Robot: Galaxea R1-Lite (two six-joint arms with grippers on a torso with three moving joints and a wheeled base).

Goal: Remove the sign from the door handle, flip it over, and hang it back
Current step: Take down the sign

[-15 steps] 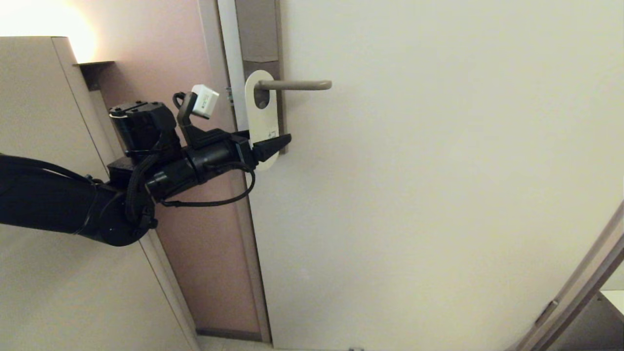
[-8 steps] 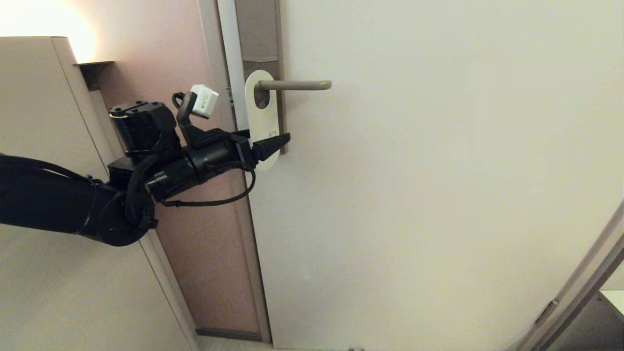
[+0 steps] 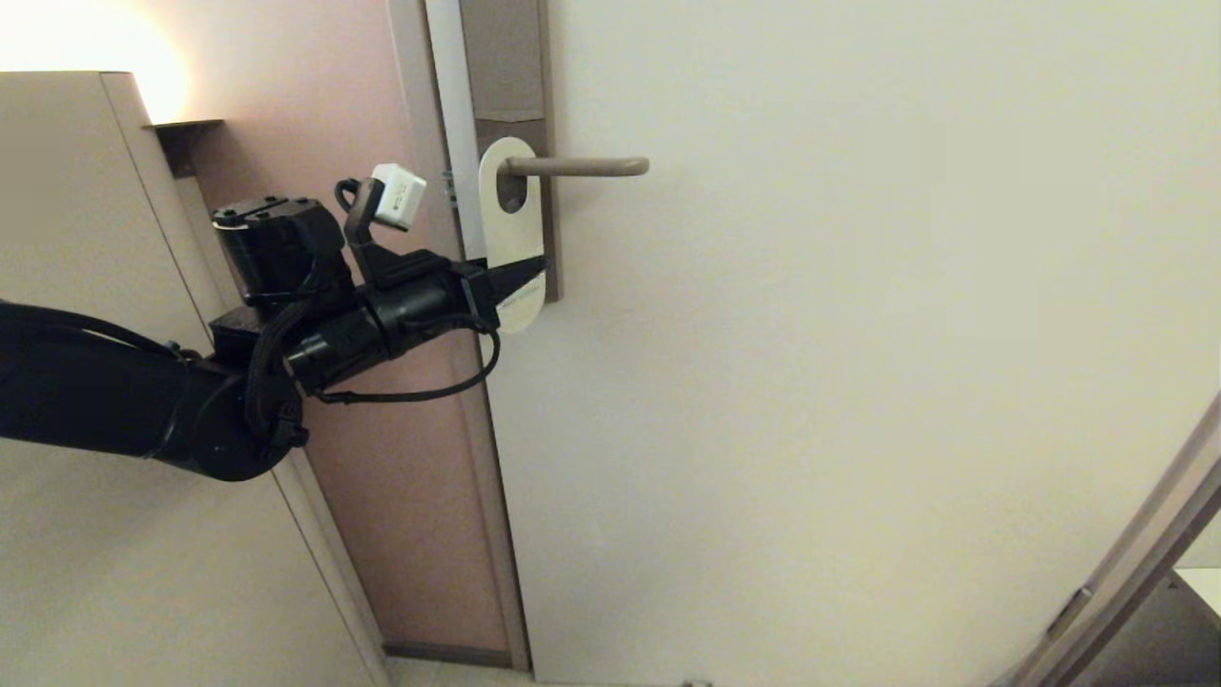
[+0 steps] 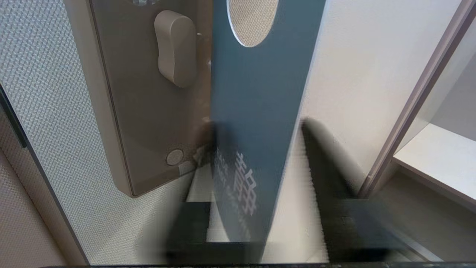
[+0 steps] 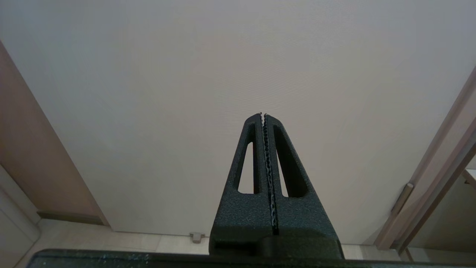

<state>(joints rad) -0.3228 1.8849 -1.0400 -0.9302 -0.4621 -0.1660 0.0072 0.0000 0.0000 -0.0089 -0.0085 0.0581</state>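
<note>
Fingers (image 4: 323,175) of my left gripper (image 3: 534,272) stood one to each side of the sign's (image 3: 510,229) lower end, partly open. One sat tight against the sign, while on the other side I could see a strip of the pale door between it and the blue face. So I judged I had not clamped it yet and was holding nothing. My right gripper (image 5: 263,115) hung parked with its jaws pressed together, empty, pointing level at the face of the door (image 3: 858,334).

I took this to be the first step, taking hold of the sign before lifting it off. It hung straight down with its white face toward my head and its blue face toward my left wrist. Its round hole was over the handle (image 3: 582,167), close in by the plate (image 4: 141,111).

The next move called for closing firmly on the flat faces. Then I would slide the sign out along the lever toward its rounded tip, keeping the hole level with the lever so its rim would not catch. Only once clear of the tip could I turn it over.
</note>
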